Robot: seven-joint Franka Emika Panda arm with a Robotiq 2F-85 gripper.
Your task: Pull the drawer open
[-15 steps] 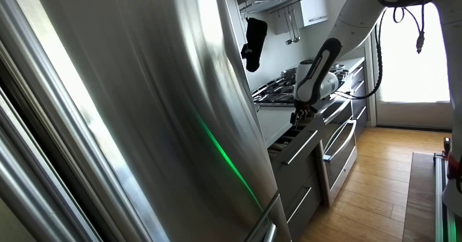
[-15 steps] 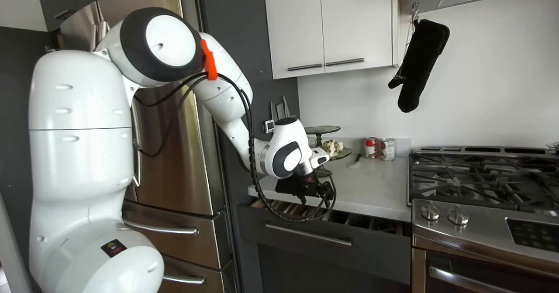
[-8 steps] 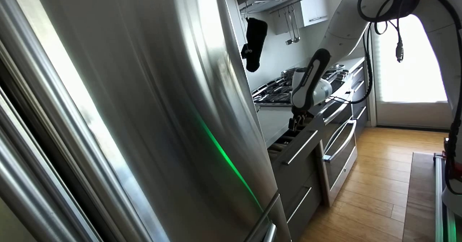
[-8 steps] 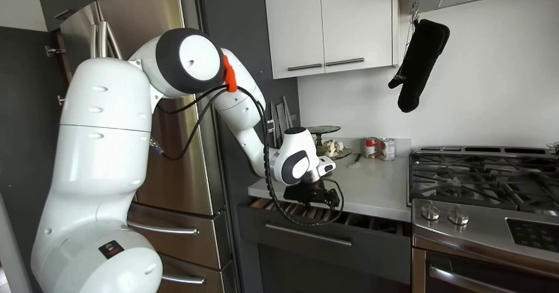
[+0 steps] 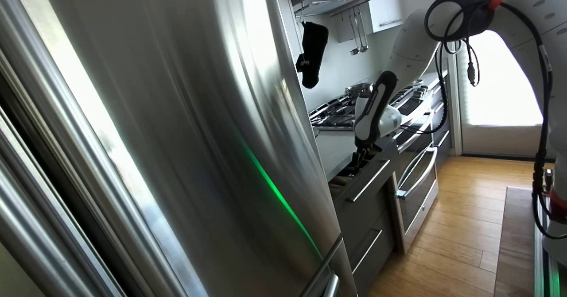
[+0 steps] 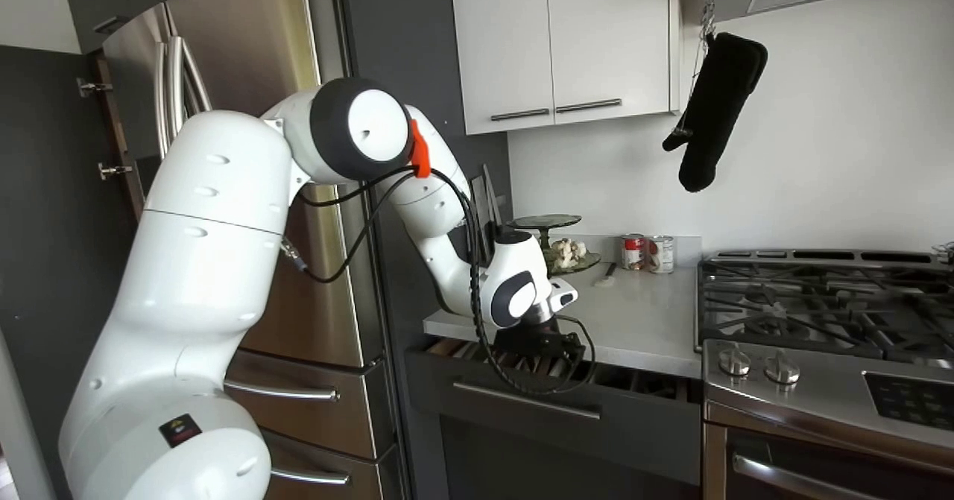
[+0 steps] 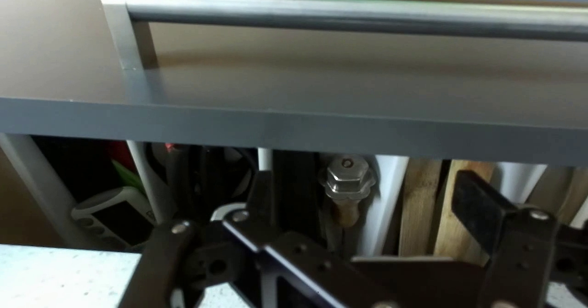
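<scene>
Inside a kitchen (image 6: 835, 172), with a partly open drawer (image 6: 555, 427) below the widely parted, empty tool (image 7: 363, 193) and the handle (image 7: 340, 15) just ahead.

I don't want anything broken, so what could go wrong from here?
The gripper is open, at the gap of the open drawer; going lower, it might hit the wooden pieces or pale dividers. The looped cable, seen against the drawer front in an exterior view, could snag on the bar handle.
</scene>
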